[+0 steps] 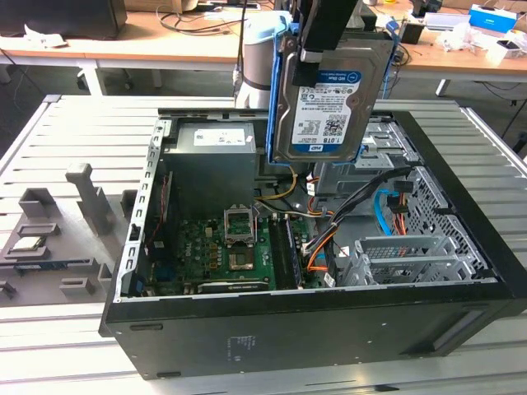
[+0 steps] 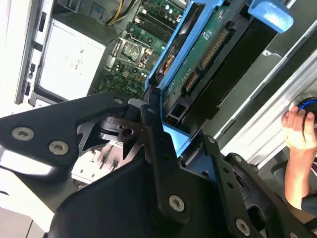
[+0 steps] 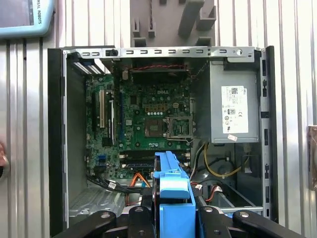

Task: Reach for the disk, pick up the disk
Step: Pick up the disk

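1. Clamping the disk (image 1: 329, 95) by its upper edge, our gripper (image 1: 317, 51) is holding it upright in the air at the top centre of the exterior view, clear above the open computer case (image 1: 313, 329).
2. We are seeing the disk's labelled face in the exterior view; in the second wrist view we are looking at its green circuit board (image 2: 205, 47) inside the blue rails (image 2: 270, 15).
3. Black gripper links are crowding the lower half of the second wrist view, so we are hard put to make out the fingertips there.
4. We are getting the arm cut off by the top edge of the exterior view.
5. In the first wrist view the case is lying open, showing the motherboard (image 3: 148, 119) and the grey power supply (image 3: 233, 109).
6. We are working on a slatted metal table (image 1: 74, 140), with grey fixtures (image 1: 90, 197) at the exterior view's left and wooden desks (image 1: 165, 37) behind.
7. A person's hand (image 2: 299, 126) is resting at the right edge of the second wrist view.
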`<act>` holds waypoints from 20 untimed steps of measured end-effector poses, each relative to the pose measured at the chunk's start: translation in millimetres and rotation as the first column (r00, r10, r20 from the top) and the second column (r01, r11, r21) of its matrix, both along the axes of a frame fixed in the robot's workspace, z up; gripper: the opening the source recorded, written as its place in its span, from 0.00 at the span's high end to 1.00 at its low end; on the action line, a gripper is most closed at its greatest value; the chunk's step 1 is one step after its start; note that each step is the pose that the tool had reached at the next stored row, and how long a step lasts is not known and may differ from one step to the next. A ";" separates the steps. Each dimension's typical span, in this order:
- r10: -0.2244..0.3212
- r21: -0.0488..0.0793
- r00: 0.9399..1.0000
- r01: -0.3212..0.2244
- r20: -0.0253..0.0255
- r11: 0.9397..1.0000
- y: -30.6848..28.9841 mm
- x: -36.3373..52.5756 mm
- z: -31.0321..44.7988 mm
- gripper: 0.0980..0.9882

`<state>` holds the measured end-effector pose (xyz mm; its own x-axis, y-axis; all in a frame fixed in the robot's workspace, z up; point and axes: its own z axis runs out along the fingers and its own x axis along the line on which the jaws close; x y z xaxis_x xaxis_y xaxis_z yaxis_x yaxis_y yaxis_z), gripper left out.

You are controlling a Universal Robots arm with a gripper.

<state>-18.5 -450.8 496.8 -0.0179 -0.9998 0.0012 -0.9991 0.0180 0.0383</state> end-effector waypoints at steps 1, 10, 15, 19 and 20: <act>0.000 0.000 1.000 0.000 0.000 1.000 -1.7 -0.5 -0.1 0.70; 0.000 0.000 1.000 0.000 0.000 1.000 -10.3 -2.6 -0.7 0.70; 0.000 0.000 1.000 0.000 0.000 1.000 -15.8 -3.1 -1.0 0.70; 0.000 0.000 1.000 0.000 0.000 1.000 -16.1 -2.8 -1.0 0.70; 0.000 0.000 1.000 0.000 0.000 1.000 -16.1 -2.7 -1.0 0.70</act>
<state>-21.2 -466.9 495.8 -0.0180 -0.9998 0.0013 -0.9991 0.0180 0.0383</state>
